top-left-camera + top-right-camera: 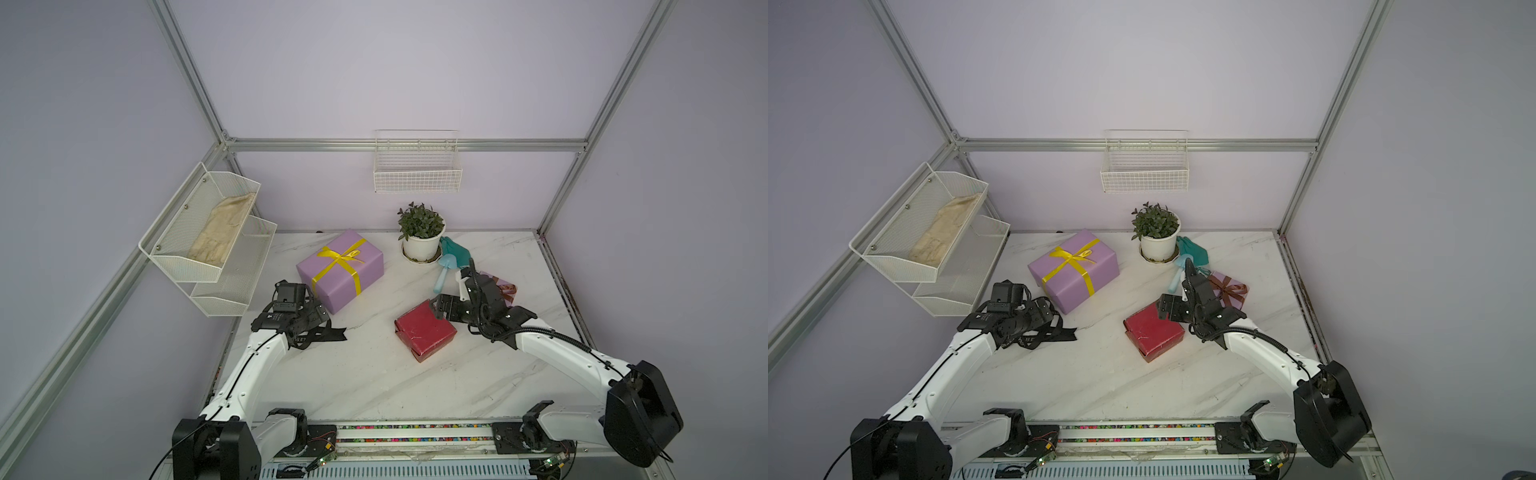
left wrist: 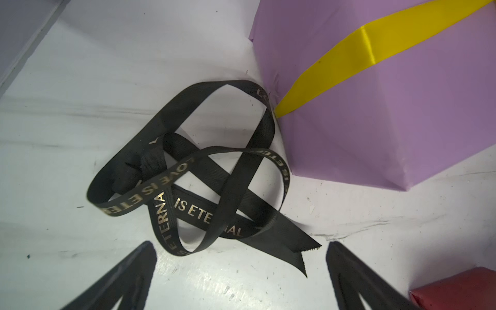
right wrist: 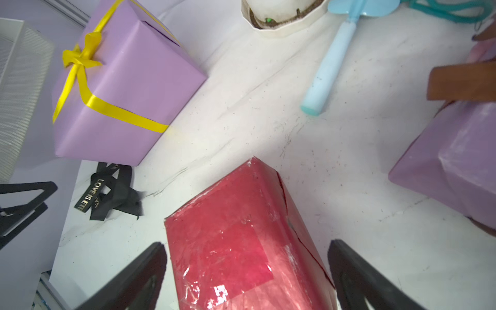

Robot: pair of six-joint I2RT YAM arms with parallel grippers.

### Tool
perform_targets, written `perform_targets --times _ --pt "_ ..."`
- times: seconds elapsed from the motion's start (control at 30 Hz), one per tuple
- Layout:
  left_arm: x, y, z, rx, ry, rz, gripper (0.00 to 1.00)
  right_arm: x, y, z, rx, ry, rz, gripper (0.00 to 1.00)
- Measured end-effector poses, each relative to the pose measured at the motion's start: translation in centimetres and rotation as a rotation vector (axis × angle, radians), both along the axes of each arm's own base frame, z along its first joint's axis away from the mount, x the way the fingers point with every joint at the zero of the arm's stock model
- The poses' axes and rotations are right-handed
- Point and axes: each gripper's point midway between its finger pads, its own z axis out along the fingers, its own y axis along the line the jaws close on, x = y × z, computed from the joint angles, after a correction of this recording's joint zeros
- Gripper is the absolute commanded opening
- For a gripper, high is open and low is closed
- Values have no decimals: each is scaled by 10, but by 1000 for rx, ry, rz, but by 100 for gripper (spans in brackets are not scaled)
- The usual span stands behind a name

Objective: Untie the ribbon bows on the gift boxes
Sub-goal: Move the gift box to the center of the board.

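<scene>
The large lilac gift box at the back left carries a yellow ribbon tied crosswise with a bow. A black lettered ribbon lies loose in loops on the table beside that box. My left gripper hovers over it, open and holding nothing. The glossy red gift box has no ribbon on it. My right gripper is open, above its far end. The small lilac gift box behind my right arm wears a brown ribbon.
A potted plant in a white pot stands at the back, with a light blue trowel and a teal glove beside it. A mesh shelf hangs on the left wall. A wire basket is on the back wall.
</scene>
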Motion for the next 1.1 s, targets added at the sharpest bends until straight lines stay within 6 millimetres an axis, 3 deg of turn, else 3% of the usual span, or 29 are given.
perform_targets --times 0.17,0.3,0.43,0.6,0.73,0.87,1.0,1.1 --pt "-7 -2 -4 -13 36 -10 100 -13 0 -11 -8 50 22 97" --pt "-5 -15 -2 -71 32 -54 100 -49 2 -27 -36 123 48 97" --pt "12 -34 14 -158 -32 -123 100 -90 13 -31 -40 177 96 97" --pt "35 -55 35 -250 -115 -202 100 -112 24 -48 13 237 109 97" --pt "54 -64 54 -278 -182 -245 100 -107 33 -75 10 278 94 95" --pt "82 -68 87 -263 -287 -291 100 -87 52 -80 45 239 94 89" --pt "123 -68 125 -211 -389 -334 100 -56 77 -81 58 189 90 82" --pt "167 -65 145 -155 -447 -358 100 -29 94 -84 45 147 78 81"
